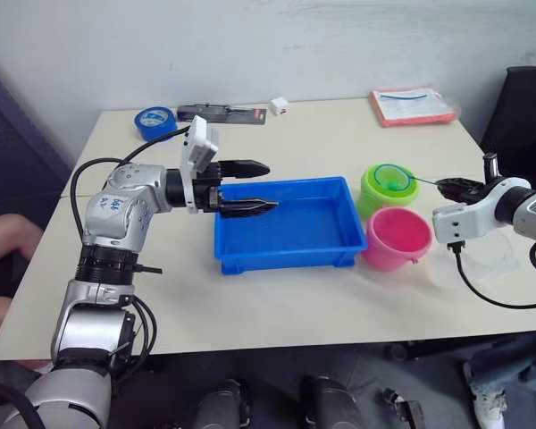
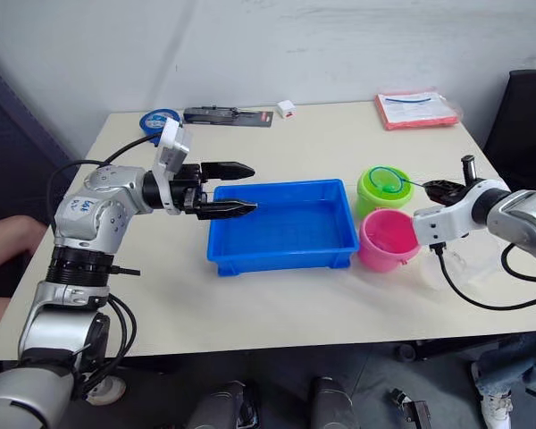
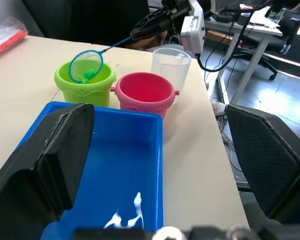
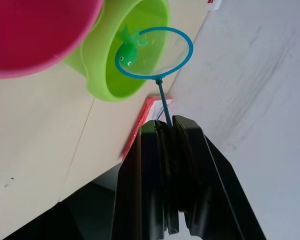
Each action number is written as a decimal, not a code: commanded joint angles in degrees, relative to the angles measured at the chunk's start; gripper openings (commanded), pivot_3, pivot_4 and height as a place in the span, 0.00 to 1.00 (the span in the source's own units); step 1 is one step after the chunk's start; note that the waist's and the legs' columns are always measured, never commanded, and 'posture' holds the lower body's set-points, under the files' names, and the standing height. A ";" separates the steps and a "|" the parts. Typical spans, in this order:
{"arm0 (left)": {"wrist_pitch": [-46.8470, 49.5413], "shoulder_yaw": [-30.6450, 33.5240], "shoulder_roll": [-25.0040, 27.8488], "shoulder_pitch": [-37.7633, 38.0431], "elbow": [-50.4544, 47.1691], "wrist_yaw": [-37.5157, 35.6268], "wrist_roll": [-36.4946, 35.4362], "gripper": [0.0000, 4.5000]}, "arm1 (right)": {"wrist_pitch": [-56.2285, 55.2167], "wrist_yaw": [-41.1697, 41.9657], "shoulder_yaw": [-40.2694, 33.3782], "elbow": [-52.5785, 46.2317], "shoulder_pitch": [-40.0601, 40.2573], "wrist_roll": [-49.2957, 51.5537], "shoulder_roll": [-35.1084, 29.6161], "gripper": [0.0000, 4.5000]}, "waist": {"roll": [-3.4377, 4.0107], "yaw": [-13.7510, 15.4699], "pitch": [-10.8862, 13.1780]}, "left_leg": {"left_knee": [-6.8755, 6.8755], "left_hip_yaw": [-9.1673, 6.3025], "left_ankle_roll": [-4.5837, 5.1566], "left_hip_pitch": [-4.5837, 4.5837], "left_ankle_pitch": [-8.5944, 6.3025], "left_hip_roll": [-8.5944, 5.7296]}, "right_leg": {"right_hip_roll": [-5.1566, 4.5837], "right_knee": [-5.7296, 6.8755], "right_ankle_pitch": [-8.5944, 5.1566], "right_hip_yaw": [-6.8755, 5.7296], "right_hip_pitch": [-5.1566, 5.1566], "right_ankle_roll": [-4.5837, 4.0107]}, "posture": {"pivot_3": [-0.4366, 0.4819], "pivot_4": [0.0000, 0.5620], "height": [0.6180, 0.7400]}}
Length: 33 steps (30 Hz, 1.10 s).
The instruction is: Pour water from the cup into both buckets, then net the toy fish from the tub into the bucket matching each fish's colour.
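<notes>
Left eye view: a pale, smooth-topped bench (image 1: 277, 295) carries every item. No writing can be read on any of them.

The tub (image 1: 286, 223) is the largest container, a shallow rectangular tray of bright blue plastic with a raised rim, near the bench's middle. The left hand (image 1: 261, 188) hovers over the tub's left end, its two black fingers spread well apart and gripping nothing.

Just right of the tub stand two round plastic buckets, touching or nearly so. The green bucket (image 1: 389, 186) is the farther one and the pink bucket (image 1: 397, 237) the nearer. The cup (image 3: 171, 61), wide and see-through, stands upright just beyond the pink bucket on the side away from the tub.

At the bench's far edge lie a flat red-and-white packet (image 1: 413, 105), a blue tape roll (image 1: 154, 119), a dark flat tool card (image 1: 221, 113) and a small white block (image 1: 279, 105).

The right hand (image 4: 168, 131) has its fingers pressed together on the thin handle of the net (image 4: 154, 52). The blue-rimmed round hoop sits directly over the green bucket's mouth. A green toy fish (image 4: 126, 52), small and glossy with a dark eye, lies in the mesh at the hoop's edge.
</notes>
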 commanded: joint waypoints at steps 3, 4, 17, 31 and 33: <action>-2.02 -0.13 0.68 0.55 -2.60 0.25 1.00 1.00 | -6.10 -1.55 -1.54 3.39 -2.25 -2.71 -1.93 0.18 | 0.00 0.06 -0.01 | 0.07 -0.07 -0.01 0.06 0.01 0.05 | 0.01 0.15 -0.01 0.01 0.01 0.00 | 0.48 0.27 1.00; -2.10 -0.20 0.54 0.63 -2.70 0.32 1.07 1.00 | -7.46 -0.87 -1.27 3.10 -1.32 -2.59 -2.11 0.18 | -0.01 0.04 -0.01 | 0.07 -0.10 -0.01 0.07 0.01 0.06 | 0.01 0.18 -0.02 0.03 0.03 0.00 | 0.48 0.27 1.00; -4.82 -0.61 0.30 -1.69 0.59 -0.37 2.19 1.00 | -4.98 -0.31 -4.38 5.57 -5.87 -2.04 -0.02 0.18 | 0.03 0.06 -0.05 | 0.17 -0.07 -0.01 0.10 0.02 0.09 | 0.02 0.34 -0.02 0.05 0.04 0.01 | 0.48 0.27 1.00; -4.72 -1.09 0.82 -1.38 0.17 -1.22 1.94 1.00 | 5.63 11.01 -13.55 -0.83 -0.04 17.30 5.12 0.18 | -0.13 0.05 -0.12 | 0.33 -0.17 0.02 0.20 0.05 0.14 | 0.05 0.75 -0.07 0.04 0.09 -0.03 | 0.48 0.27 1.00; -3.93 -1.12 1.32 -1.06 -0.68 -1.99 1.35 1.00 | 12.80 16.42 -16.61 -3.87 1.08 25.86 7.84 0.18 | -0.25 0.04 -0.19 | 0.31 -0.22 0.00 0.21 0.05 0.18 | 0.08 0.79 -0.10 0.05 0.12 -0.08 | 0.48 0.27 1.00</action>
